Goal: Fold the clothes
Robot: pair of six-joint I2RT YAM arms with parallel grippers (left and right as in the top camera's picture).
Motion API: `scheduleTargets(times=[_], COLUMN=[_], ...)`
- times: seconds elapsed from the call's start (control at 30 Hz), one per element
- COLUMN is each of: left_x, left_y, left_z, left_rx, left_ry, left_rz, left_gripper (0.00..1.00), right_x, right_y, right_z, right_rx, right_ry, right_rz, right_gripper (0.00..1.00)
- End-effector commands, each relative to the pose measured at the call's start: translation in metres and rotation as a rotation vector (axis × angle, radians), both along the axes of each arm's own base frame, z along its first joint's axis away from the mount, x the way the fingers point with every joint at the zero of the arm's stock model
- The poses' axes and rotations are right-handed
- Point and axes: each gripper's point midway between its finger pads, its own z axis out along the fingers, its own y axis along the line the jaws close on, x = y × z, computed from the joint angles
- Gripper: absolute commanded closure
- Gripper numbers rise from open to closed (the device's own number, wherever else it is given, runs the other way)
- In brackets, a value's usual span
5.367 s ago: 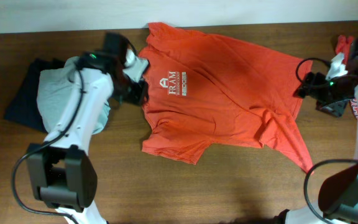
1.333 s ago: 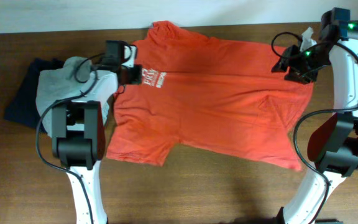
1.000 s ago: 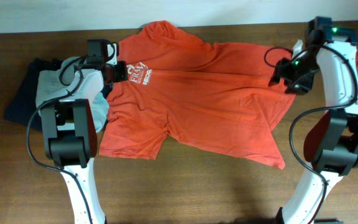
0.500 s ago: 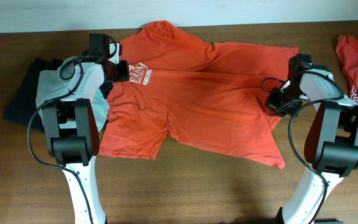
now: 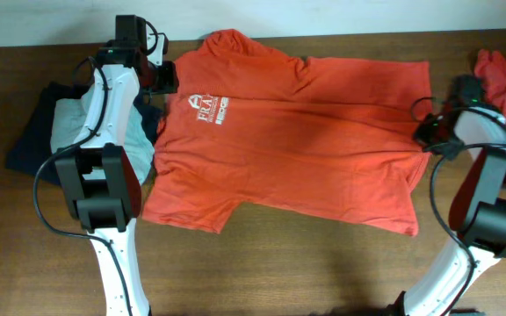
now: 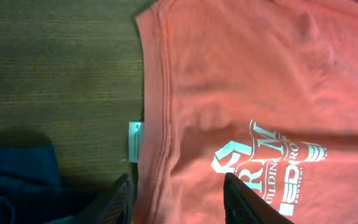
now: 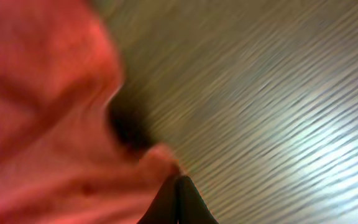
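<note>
One orange-red T-shirt [image 5: 297, 132] of the clothes lies spread flat on the table, chest lettering [image 5: 211, 109] up, collar to the left. My left gripper [image 5: 167, 79] hovers open over the collar edge. In the left wrist view its fingers [image 6: 122, 198] straddle the collar hem beside the white neck label [image 6: 135, 140], gripping nothing [image 6: 176, 186]. My right gripper [image 5: 427, 133] is at the shirt's right edge. In the blurred right wrist view its jaws [image 7: 179, 182] are pressed together at the cloth's edge [image 7: 73, 162]. A second orange-red shirt [image 5: 502, 81] lies bunched at the far right.
A grey garment [image 5: 73, 123] on top of a dark one [image 5: 26, 145] lies at the left, just beside the left arm. Bare wood [image 5: 279, 263] runs along the front of the table. The back edge meets a white wall.
The left gripper opened, let go of the collar and drew back. The right gripper moved right with the shirt's edge pinched in it, stretching the shirt flatter.
</note>
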Motion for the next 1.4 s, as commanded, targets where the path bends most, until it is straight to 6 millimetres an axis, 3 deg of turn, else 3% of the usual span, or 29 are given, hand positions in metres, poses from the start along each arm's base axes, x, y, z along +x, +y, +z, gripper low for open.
scheduleTargets(times=[0.0,0.1,0.2,0.33,0.4,0.43,0.53,0.73,0.93,1.1,1.2,1.37], left_x=[-0.001,-0.007,-0.014,-0.021,-0.024,-0.027,-0.044,-0.105,-0.176,-0.214,-0.223,-0.235], left_y=[0.000,-0.003,-0.003,-0.003,-0.003,-0.003,-0.003,0.006,0.013,0.015,0.015,0.016], left_z=[-0.001,-0.003,-0.002,0.017,0.040,0.064,0.113,0.192,0.239,0.250,0.246,0.219], left_rx=[0.016,0.029,0.041,0.048,0.051,0.051,0.059,0.131,0.163,0.160,0.153,0.153], left_ry=[0.009,0.029,0.050,0.055,0.034,0.007,-0.035,-0.066,-0.045,0.002,0.023,0.106], left_rz=[-0.020,-0.052,-0.077,-0.095,-0.097,-0.097,-0.110,-0.090,-0.080,-0.078,-0.066,-0.068], left_gripper=[0.53,0.52,0.53,0.52,0.53,0.54,0.54,0.54,0.58,0.58,0.62,0.62], right_x=[0.024,0.037,0.047,0.044,0.039,0.034,0.022,-0.006,-0.051,-0.094,-0.115,-0.146], right_y=[-0.017,-0.012,0.014,0.039,0.043,0.046,0.052,0.074,0.104,0.114,0.124,0.135], right_z=[0.018,0.041,0.074,0.110,0.124,0.136,0.161,0.225,0.288,0.323,0.333,0.324], right_rx=[-0.064,-0.039,0.107,0.242,0.254,0.258,0.249,0.214,0.167,0.059,0.015,-0.039], right_ry=[-0.061,-0.095,-0.152,-0.171,-0.170,-0.180,-0.196,-0.266,-0.345,-0.359,-0.360,-0.297], right_rz=[0.112,0.177,0.229,0.263,0.265,0.268,0.276,0.317,0.362,0.326,0.313,0.273], right_gripper=[0.96,0.93,0.66,0.60,0.60,0.60,0.60,0.60,0.59,0.58,0.57,0.53])
